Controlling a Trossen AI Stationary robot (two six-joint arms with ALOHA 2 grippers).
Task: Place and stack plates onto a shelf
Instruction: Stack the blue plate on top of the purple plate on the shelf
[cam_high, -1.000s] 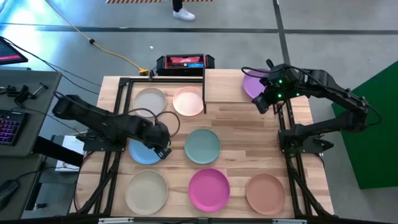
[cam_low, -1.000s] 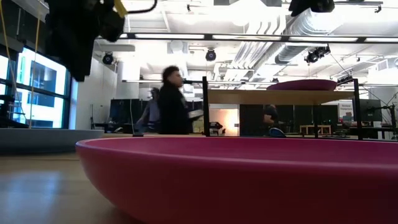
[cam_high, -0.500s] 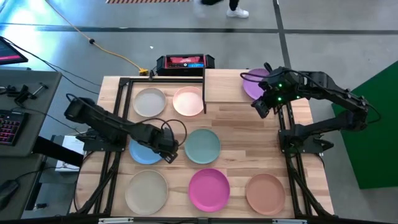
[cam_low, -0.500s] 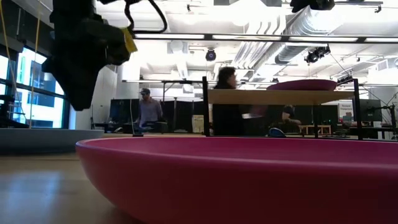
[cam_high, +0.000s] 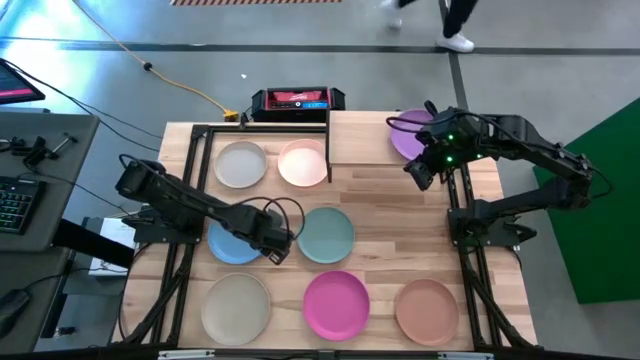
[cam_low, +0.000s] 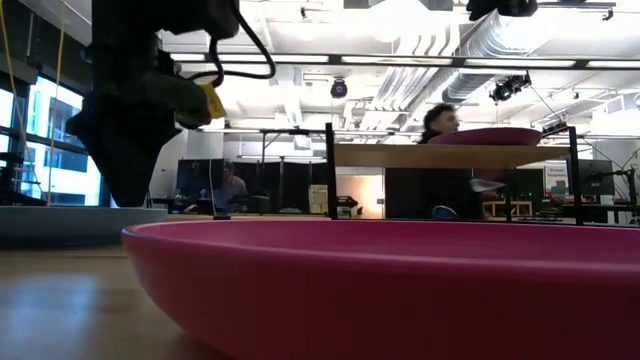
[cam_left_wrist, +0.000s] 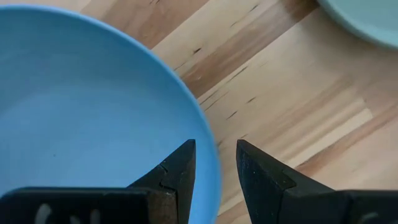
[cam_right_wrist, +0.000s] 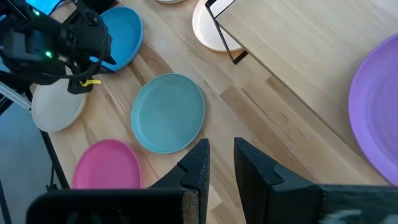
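Left wrist view shows the left gripper (cam_left_wrist: 214, 163) parted, its fingers astride the blue plate's (cam_left_wrist: 81, 106) rim. At the table's one o'clock, the right gripper (cam_high: 420, 170), narrowly parted and empty, hovers beside the purple plate (cam_high: 405, 135) on the shelf (cam_high: 360, 140).

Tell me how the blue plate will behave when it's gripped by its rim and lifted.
The blue plate looks rigid and thin-walled, so it will likely hold its shape. Held at one edge by the left gripper, whose jaws straddle the rim, it may droop or swing. Its matte surface should limit slipping, though the shallow rim gives little to bite.
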